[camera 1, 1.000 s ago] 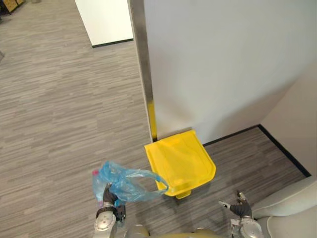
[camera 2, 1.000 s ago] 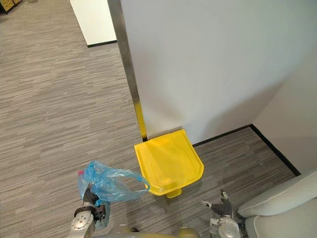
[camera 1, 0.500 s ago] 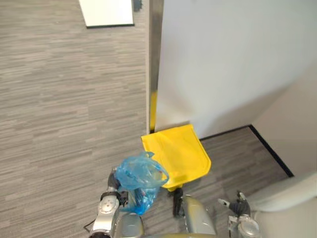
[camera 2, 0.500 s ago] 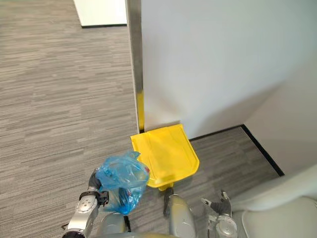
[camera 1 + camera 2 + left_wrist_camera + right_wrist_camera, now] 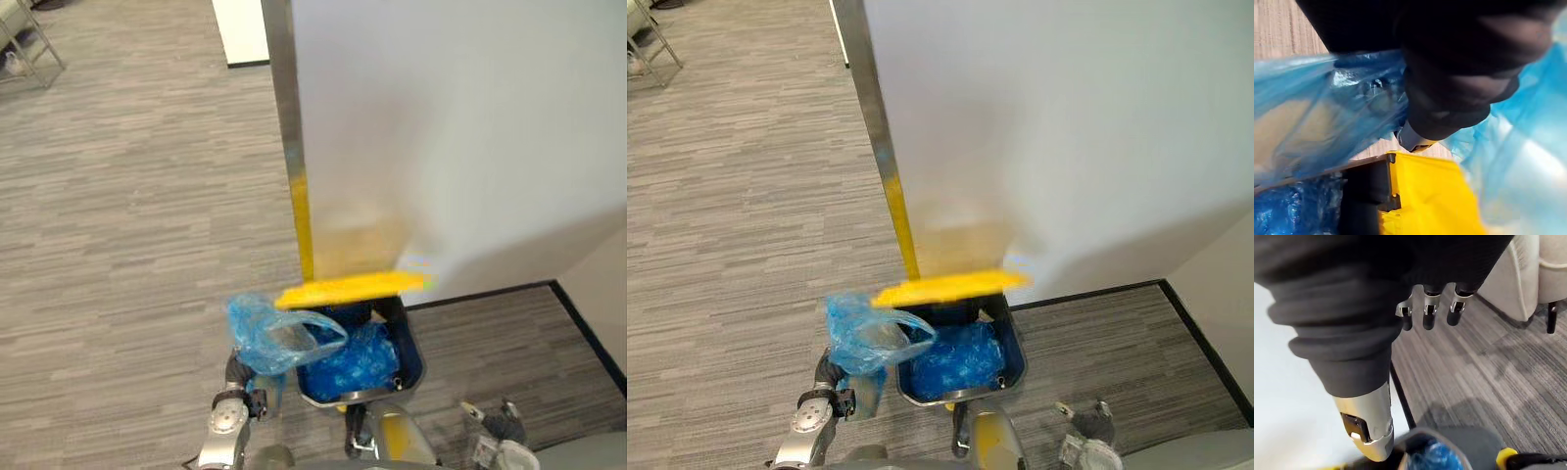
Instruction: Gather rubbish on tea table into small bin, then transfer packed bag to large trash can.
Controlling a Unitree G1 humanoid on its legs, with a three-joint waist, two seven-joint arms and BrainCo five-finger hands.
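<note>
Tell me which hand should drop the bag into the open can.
Left. The left hand grips the blue bag right by the trash can, whose yellow lid stands raised. The right hand hangs empty, fingers relaxed, on the can's other side.

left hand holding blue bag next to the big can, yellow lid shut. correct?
No: the yellow lid is raised and the can open, as the left eye view shows. The left hand does hold the blue bag beside it.

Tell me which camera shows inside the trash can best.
Left eye view: the trash can stands open, blue liner visible. Right eye view is near-identical. Left wrist view catches one corner behind the bag; right wrist view, a bit of rim.
</note>
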